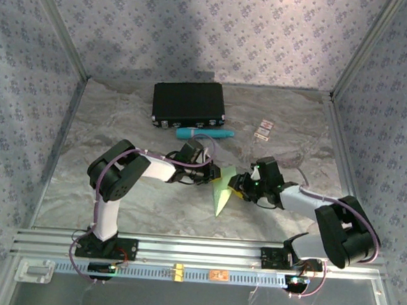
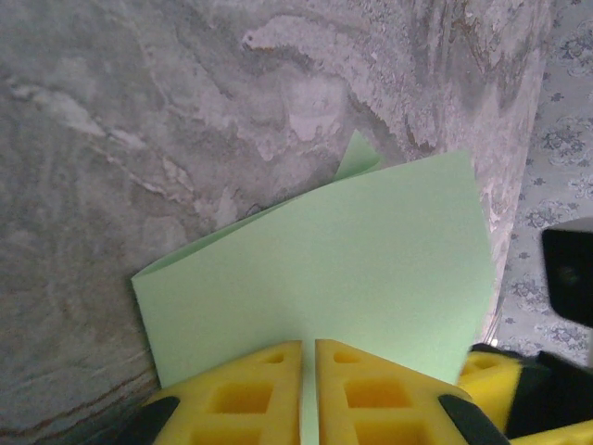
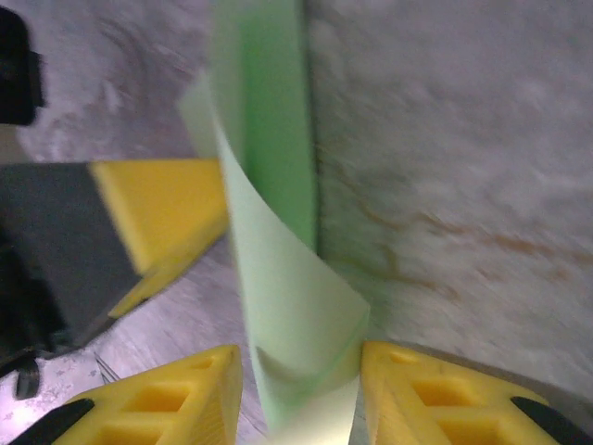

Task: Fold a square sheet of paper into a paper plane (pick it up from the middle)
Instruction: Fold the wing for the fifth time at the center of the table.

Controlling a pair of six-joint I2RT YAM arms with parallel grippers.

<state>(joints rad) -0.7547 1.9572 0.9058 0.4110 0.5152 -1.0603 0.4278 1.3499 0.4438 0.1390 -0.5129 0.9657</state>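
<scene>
**Thin pale green sheet of paper (image 1: 222, 192), smooth and folded double, held at the marbled grey tabletop (image 1: 117, 188) by the left pincer.**

The left gripper (image 2: 309, 371) has its blocky yellow fingers (image 2: 241, 394) pinched tight on the sheet's edge. The right gripper (image 3: 301, 362) stands part-open, with the sheet's curled corner between its fingers. A black rectangular case (image 1: 189, 102) and a teal cylindrical tube (image 1: 203, 134) lie just behind, near the left arm.

blocked: mid-table, square sheet of paper (image 1: 222, 192) | far: black case (image 1: 189, 104), teal tube (image 1: 203, 134) (close together) | free: table (image 1: 151, 205) near left
</scene>
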